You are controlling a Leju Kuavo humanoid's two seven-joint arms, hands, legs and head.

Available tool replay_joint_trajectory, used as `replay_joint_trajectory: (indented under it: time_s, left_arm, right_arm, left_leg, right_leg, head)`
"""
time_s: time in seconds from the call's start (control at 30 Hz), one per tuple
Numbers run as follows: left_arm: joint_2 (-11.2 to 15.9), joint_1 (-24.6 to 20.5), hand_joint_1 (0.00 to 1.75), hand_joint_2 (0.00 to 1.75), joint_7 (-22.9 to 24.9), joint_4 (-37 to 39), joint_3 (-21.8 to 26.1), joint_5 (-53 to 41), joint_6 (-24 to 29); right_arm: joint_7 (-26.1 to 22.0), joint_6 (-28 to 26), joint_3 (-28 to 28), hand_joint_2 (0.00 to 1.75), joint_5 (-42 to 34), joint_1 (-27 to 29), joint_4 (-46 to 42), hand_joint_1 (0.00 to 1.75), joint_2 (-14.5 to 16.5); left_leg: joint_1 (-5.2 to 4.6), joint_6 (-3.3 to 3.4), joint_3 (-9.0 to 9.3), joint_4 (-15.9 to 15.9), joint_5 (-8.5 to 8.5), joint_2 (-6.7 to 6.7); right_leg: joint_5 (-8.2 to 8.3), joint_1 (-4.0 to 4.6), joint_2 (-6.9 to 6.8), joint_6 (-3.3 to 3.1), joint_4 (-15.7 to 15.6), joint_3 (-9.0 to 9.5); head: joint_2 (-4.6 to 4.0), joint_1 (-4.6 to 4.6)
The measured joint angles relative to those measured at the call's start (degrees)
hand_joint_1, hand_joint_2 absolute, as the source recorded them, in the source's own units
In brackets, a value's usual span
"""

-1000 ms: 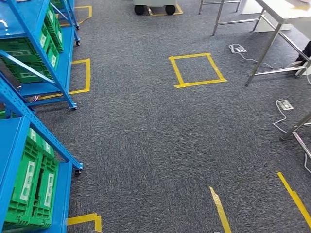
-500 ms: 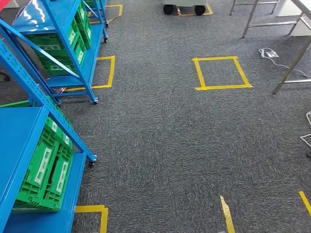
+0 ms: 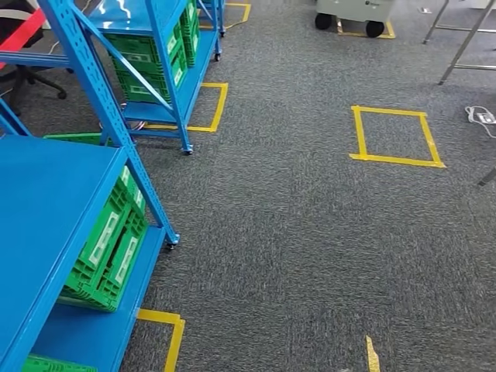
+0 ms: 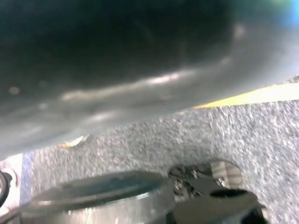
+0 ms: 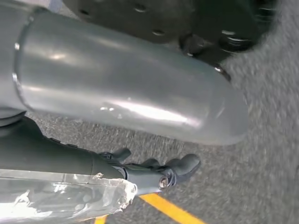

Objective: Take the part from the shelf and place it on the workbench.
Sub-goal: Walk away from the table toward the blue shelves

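Now the blue shelf point(image 3: 53, 201) sits at the left of the frame, holding green crates point(image 3: 108, 252) where parts wait; both hands hang, hold unclear.

Grey carpet floor point(image 3: 280, 232) marked with yellow tape: a full square point(image 3: 395, 136) well out from the shelves, partial outlines by the shelf feet. Near blue shelf point(image 3: 41, 209) on castors at left, green crates point(image 3: 108, 248) on its lower deck. Second blue shelf point(image 3: 153, 54) beyond, likewise stacked with green crates point(image 3: 153, 58).
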Motion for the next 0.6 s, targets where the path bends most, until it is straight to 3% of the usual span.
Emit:
replay_joint_trajectory:
  time_s: [0.03, 0.07, 0.1, 0.13, 0.2, 0.27, 0.33, 0.4, 0.43, 0.47, 0.53, 0.57, 0.6]
  left_arm:
    - [0.0, 0.0, 0.0, 0.0, 0.0, 0.0, 0.0, 0.0, 0.0]
    - [0.0, 0.0, 0.0, 0.0, 0.0, 0.0, 0.0, 0.0, 0.0]
    - [0.0, 0.1, 0.0, 0.0, 0.0, 0.0, 0.1, 0.0, 0.0]
    - [0.0, 0.1, 0.0, 0.0, 0.0, 0.0, 0.1, 0.0, 0.0]
    - [0.0, 0.0, 0.0, 0.0, 0.1, 0.0, 0.2, 0.0, 0.0]
    - [0.0, -0.1, 0.0, 0.0, 0.1, 0.0, 0.2, 0.0, 0.0]
    - [0.0, 0.0, 0.0, 0.0, 0.1, 0.0, 0.3, 0.0, 0.0]
    - [0.0, 0.1, 0.0, 0.0, 0.1, 0.0, 0.4, 0.0, 0.0]
    - [0.0, 0.1, 0.0, 0.0, 0.1, 0.0, 0.4, 0.0, 0.0]
    - [0.0, 0.0, 0.0, 0.0, 0.1, 0.0, 0.5, -0.1, -0.1]
    - [0.1, -0.1, 0.0, 0.0, 0.1, 0.0, 0.5, -0.1, -0.1]
    - [0.1, 0.0, 0.0, 0.0, 0.1, 0.0, 0.5, -0.1, -0.1]
    - [0.1, 0.1, 0.0, 0.0, 0.1, 0.0, 0.6, -0.1, -0.1]
  right_arm:
    - [0.0, 0.0, 0.0, 0.0, 0.0, 0.1, 0.0, 0.0, 0.0]
    - [0.0, 0.0, 0.0, 0.0, 0.0, 0.2, 0.0, 0.0, 0.0]
    - [0.0, 0.0, 0.0, 0.0, 0.0, 0.3, 0.0, 0.0, 0.0]
    - [0.0, 0.0, 0.0, 0.0, 0.0, 0.3, 0.0, 0.0, 0.0]
    - [0.0, 0.0, 0.0, 0.0, 0.0, 0.3, 0.0, 0.0, 0.0]
    - [0.0, 0.0, 0.0, 0.0, 0.0, 0.2, 0.0, 0.0, 0.0]
    - [0.1, 0.0, 0.0, 0.0, 0.0, 0.2, 0.1, 0.0, 0.0]
    - [0.0, 0.1, 0.0, 0.0, 0.0, 0.3, 0.1, 0.0, 0.1]
    - [0.0, 0.1, 0.0, 0.0, 0.0, 0.3, 0.1, 0.0, 0.1]
    - [0.0, 0.1, 0.0, 0.0, 0.0, 0.3, 0.1, 0.0, 0.1]
    - [0.0, 0.1, 0.0, 0.0, 0.0, 0.4, 0.1, 0.0, 0.1]
    - [0.0, 0.1, 0.0, 0.0, 0.0, 0.4, 0.1, 0.0, 0.1]
    - [0.0, 0.1, 0.0, 0.0, 0.0, 0.4, 0.1, 0.0, 0.1]
  left_leg:
    - [0.02, 0.01, 0.04, 0.0, -0.02, -0.66]
    - [0.06, -0.05, 0.13, 0.0, -0.07, -1.36]
    - [0.15, -0.17, 0.3, 0.0, -0.15, -2.05]
    - [0.26, -0.36, 0.53, 0.0, -0.27, -2.73]
    - [0.35, -0.93, 0.79, 0.2, -0.59, -3.98]
    - [0.34, -1.65, 0.46, 0.4, -0.61, -4.99]
    - [0.46, -2.29, 0.08, 0.5, -0.57, -5.8]
    - [0.46, -2.82, -0.71, 2.2, -1.7, -4.38]
    - [0.45, -3.06, -1.93, 4.7, -3.05, -3.08]
    - [0.43, -3.23, -3.8, 8.4, -4.72, -1.68]
    - [0.48, -3.33, -7.79, 15.7, -7.18, -0.63]
    - [0.46, -3.21, -8.8, 17.3, -6.97, -0.52]
    - [0.4, -2.95, -8.69, 16.6, -5.6, -0.44]
  right_leg:
    - [-0.67, -0.14, 0.19, 0.19, 2.9, -1.67]
    - [-0.11, -0.26, 0.25, 0.33, 3.7, -2.43]
    - [1.6, -0.38, 0.35, 0.43, 2.2, -2.07]
    - [4.03, -0.53, 0.7, 0.52, -1.2, -0.76]
    - [7.37, -0.92, 2.69, 0.59, -8.7, 2.59]
    - [7.56, -1.04, 4.05, 0.15, -12.0, 4.36]
    - [7.29, -0.98, 3.34, -0.66, -12.3, 4.71]
    - [7.22, -1.03, 2.28, -1.45, -12.5, 5.0]
    - [7.13, -1.02, 1.64, -1.82, -12.6, 5.2]
    - [6.96, -0.85, 0.96, -2.12, -12.6, 5.36]
    - [6.58, -0.49, -0.47, -2.51, -12.6, 5.68]
    - [6.36, -0.31, -1.11, -2.61, -12.6, 5.91]
    - [6.12, -0.1, -1.67, -2.65, -12.6, 6.23]
  head:
    - [0.0, 0.02]
    - [0.0, 0.02]
    - [0.0, 0.01]
    - [0.0, 0.02]
    - [0.0, 0.09]
    - [0.0, 0.13]
    - [0.0, 0.1]
    - [0.0, -0.15]
    - [0.0, -0.35]
    - [0.0, -0.56]
    - [0.0, -0.71]
    - [0.0, -0.72]
    - [0.0, -0.74]
